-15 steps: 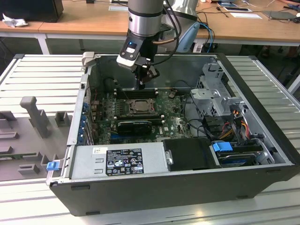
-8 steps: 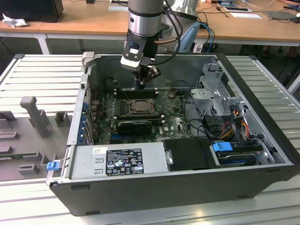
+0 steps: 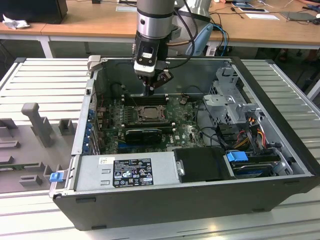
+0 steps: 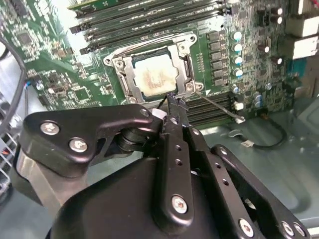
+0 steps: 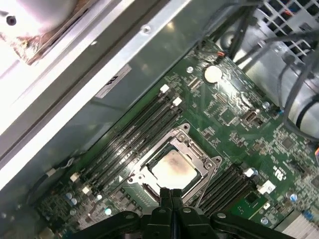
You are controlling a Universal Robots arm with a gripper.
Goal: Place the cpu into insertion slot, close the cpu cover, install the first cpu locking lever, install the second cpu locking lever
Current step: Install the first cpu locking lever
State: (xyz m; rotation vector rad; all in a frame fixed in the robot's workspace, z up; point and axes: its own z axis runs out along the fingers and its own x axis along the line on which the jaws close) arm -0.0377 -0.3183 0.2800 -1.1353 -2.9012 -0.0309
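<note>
Cpu (a small thin square plate, pale beige-silver) lies flat and face up in the square, silver-rimmed insertion slot, which sits toward the far part of the green motherboard. Being square, it has no long axis. Its edges sit parallel to the socket rim and to the long black memory slots that run along both sides of the socket. The silver metal cpu cover lies down around it, and the plate shows through the cover's window in both wrist views.

The black jaws are pressed together with nothing between them. In the first wrist view their tips are right at the edge of the cpu; I cannot tell whether they touch it. In the exterior view they hang from the grey robot arm just above the far side of the socket.

A thin silver wire lever slants out from one corner of the socket across the neighbouring memory slots (latched or free, I cannot tell). The board lies inside an open dark computer case on a ribbed metal counter. A silver power supply box fills the near side. A metal drive cage and coloured cables crowd the exterior view's right, well apart from the socket.
</note>
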